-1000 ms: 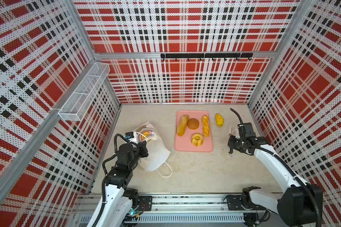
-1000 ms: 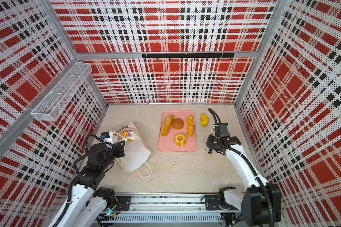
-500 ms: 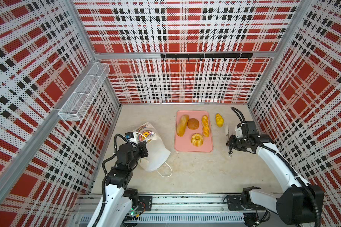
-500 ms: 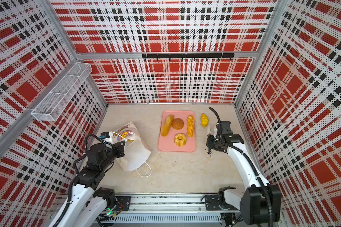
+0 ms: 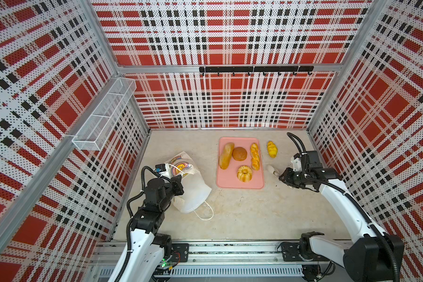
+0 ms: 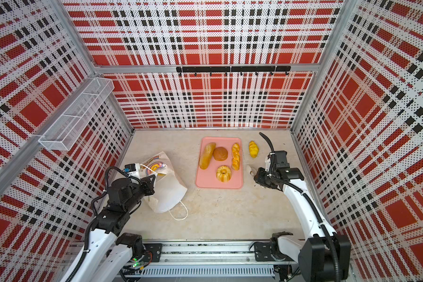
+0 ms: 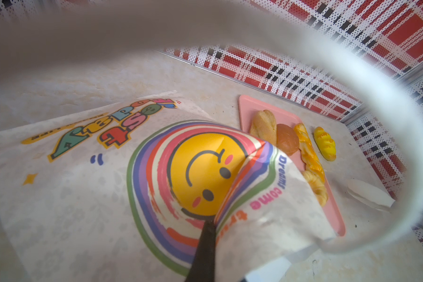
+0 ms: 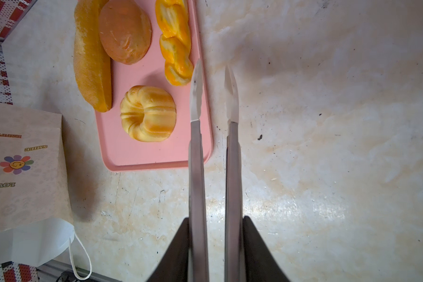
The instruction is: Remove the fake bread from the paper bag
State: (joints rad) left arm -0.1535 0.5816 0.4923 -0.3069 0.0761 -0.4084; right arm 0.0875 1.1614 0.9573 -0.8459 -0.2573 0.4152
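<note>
Paper bag [image 5: 193, 195] lies on its side left of pink tray [image 5: 239, 183]. Long axis diagonal: rainbow-print end level with tray's middle, plain white handle end past tray's front edge. Left gripper [image 7: 208, 227] clenched on a fold of the bag at the print. Right gripper [image 8: 215, 219] clamps metal tongs [image 8: 195, 151]; tips apart, empty, aimed along tray's right edge. On tray: long loaf [image 5: 226, 155] at left, lengthwise with tray; braided stick [image 5: 254, 156] along right edge, same heading; round bun [image 5: 239, 153] between them; ring [image 5: 244, 173] front-centre. Small yellow bread [image 5: 272, 149] off tray, just right of its back corner.
</note>
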